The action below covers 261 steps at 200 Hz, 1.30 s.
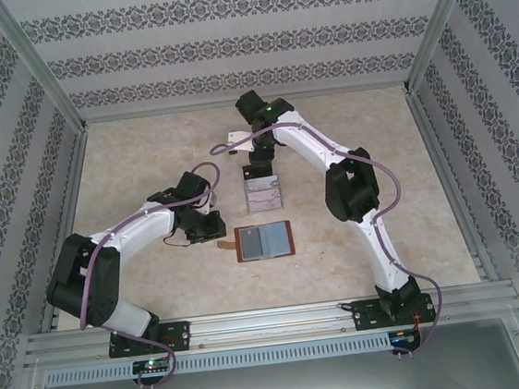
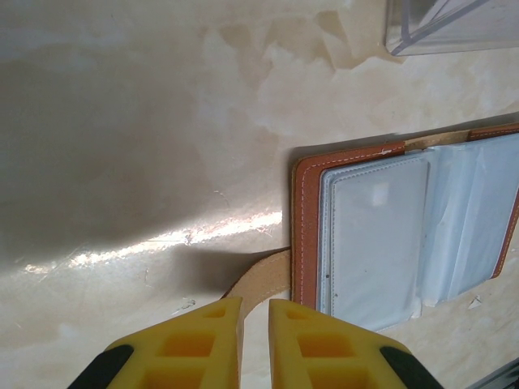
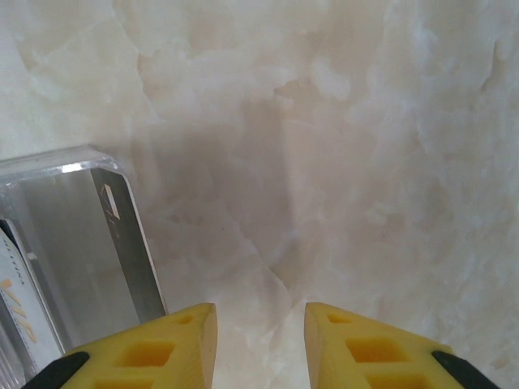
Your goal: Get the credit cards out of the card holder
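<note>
The card holder [image 1: 263, 241] lies open on the table, reddish-brown rim up and pale grey-blue sleeves [image 2: 381, 235] showing a grey card in the left one. Its tan strap tab [image 2: 261, 278] lies free below my left gripper [image 2: 254, 304], whose yellow fingers are slightly open and not holding it. That gripper [image 1: 215, 233] sits just left of the holder. A whitish card with orange-pink marks [image 3: 20, 316] stands in a clear plastic stand [image 1: 262, 192] behind the holder. A dark panel [image 3: 122, 243] stands beside it; whether it is the dark card I cannot tell. My right gripper [image 3: 259, 312] is open and empty, just beyond the stand [image 1: 261, 165].
A small white flat bracket is mounted on the right arm at the wrist. The clear stand's corner [image 2: 454, 24] is close past the holder. Patterned walls and metal rails enclose the table on three sides.
</note>
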{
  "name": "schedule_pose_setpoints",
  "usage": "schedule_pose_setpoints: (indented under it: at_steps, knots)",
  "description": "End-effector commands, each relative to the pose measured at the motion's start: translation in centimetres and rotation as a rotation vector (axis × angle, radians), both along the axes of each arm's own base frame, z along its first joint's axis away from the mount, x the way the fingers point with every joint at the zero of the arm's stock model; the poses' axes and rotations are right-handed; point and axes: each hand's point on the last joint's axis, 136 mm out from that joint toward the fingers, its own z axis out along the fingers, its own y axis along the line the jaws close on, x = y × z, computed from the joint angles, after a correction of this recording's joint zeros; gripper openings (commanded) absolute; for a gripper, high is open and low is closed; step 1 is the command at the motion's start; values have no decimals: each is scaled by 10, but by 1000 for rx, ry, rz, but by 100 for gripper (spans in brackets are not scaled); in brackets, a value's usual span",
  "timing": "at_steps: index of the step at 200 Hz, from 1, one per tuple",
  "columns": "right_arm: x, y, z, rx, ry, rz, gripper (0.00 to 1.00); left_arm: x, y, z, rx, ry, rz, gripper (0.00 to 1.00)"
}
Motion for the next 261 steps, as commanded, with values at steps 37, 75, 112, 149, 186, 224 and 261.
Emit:
schedule_pose_setpoints:
  at_steps: [37, 75, 112, 149, 186, 224, 261]
  knots:
    - [-11, 10, -21, 3, 52, 7, 34, -4, 7, 1, 3, 13, 25, 16]
    - [-12, 11, -15, 11, 47, 8, 34, -4, 7, 0, 3, 14, 24, 16]
    - [-15, 15, 8, 65, 24, -2, 33, -3, 4, -1, -12, 15, 23, 16]
    - [-20, 19, 33, 177, 3, -89, 33, 1, -3, -2, -47, 13, 21, 16]
    - [-31, 25, 52, 321, 23, -258, 33, 5, -15, -4, -104, 24, 10, 15]
    - [-64, 25, 52, 428, 80, -388, 35, 6, -25, -4, -152, 33, -11, 16]
    - [-98, 25, 54, 507, 132, -511, 28, 3, -32, -6, -178, 42, -32, 15]
